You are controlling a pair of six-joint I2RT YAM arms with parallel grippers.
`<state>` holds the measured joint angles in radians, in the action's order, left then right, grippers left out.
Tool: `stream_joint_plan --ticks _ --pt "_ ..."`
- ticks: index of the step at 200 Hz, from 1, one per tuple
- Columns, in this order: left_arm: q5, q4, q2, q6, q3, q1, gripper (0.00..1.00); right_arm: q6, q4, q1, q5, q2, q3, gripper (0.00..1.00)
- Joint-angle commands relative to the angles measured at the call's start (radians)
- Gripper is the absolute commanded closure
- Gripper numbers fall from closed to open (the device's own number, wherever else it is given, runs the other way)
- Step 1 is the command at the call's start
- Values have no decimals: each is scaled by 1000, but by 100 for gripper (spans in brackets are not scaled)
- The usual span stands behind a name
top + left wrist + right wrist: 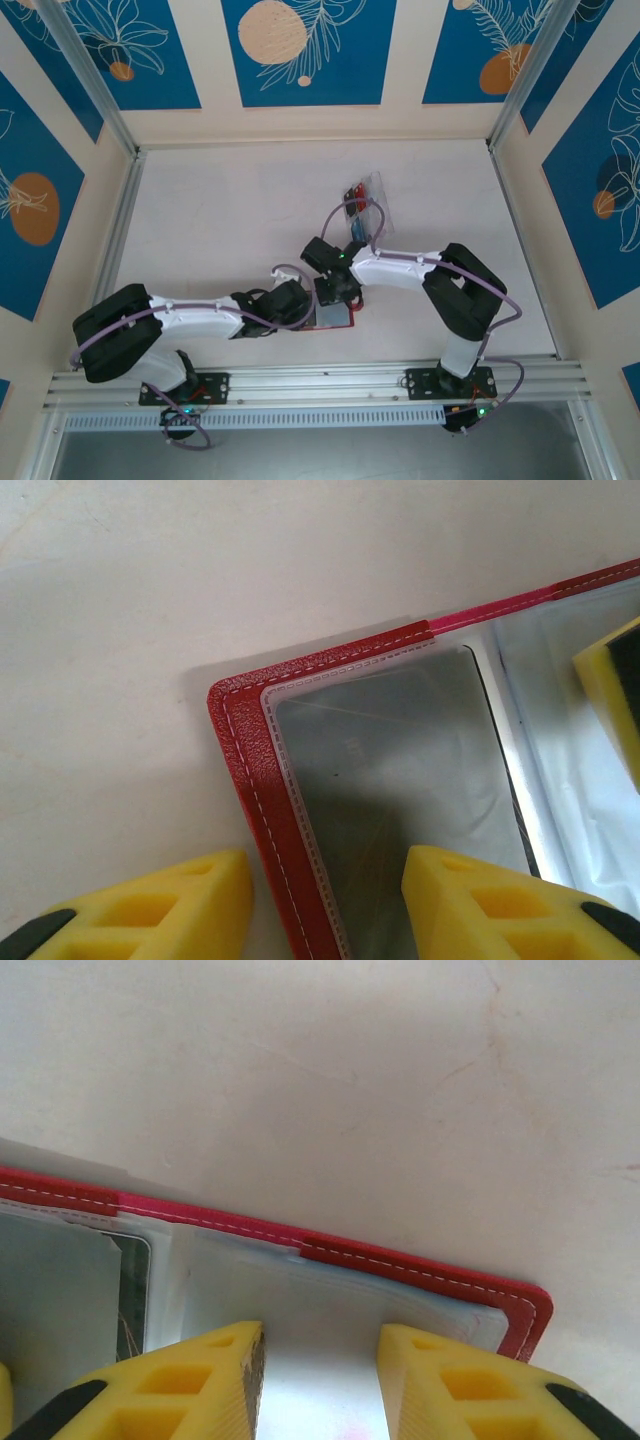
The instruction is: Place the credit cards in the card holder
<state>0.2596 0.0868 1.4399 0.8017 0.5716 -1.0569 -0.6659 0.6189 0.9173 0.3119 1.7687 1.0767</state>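
Observation:
The card holder [338, 319] lies open near the table's front edge, a red wallet with greyish clear sleeves [400, 780]. My left gripper [328, 865] is open and straddles its red left border [262, 800], one finger over the table and one over a sleeve. A dark flat shape shows through that sleeve. Over the stack of sleeves [330, 1305] on the other half, my right gripper [320, 1335] stands open with nothing between its fingers. One of its yellow fingers [612, 695] shows in the left wrist view. Red [352, 192] and blue [357, 232] credit cards sit farther back.
A clear plastic tray [372, 205] holds those cards behind the wallet, about mid-table. Both arms [200, 320] [420, 270] meet over the wallet. Metal rails [300, 385] run along the front edge, and patterned walls close in the other three sides.

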Motion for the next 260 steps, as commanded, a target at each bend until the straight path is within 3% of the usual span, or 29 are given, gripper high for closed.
stream_joint_plan --ticks 1,49,78,121,199,237,260 --pt "-54 32 25 -16 -26 -5 54 -19 49 27 28 59 -2 65" --pt "-59 32 34 -18 -18 -5 54 -28 -37 14 -83 34 -32 95" --pt "-65 29 43 -18 -13 -5 54 -21 -64 -13 -143 -15 -39 100" --pt "-68 29 37 -18 -8 -5 54 -23 -84 -42 -258 -76 -21 100" --pt "-89 21 -30 -46 -12 -5 50 -90 -144 -58 -440 -10 29 95" --pt "-79 30 -47 -37 -24 -5 48 -129 -187 -57 -499 5 37 70" --pt "-39 72 -79 -3 -38 -3 45 -131 -216 -68 -543 -13 28 63"
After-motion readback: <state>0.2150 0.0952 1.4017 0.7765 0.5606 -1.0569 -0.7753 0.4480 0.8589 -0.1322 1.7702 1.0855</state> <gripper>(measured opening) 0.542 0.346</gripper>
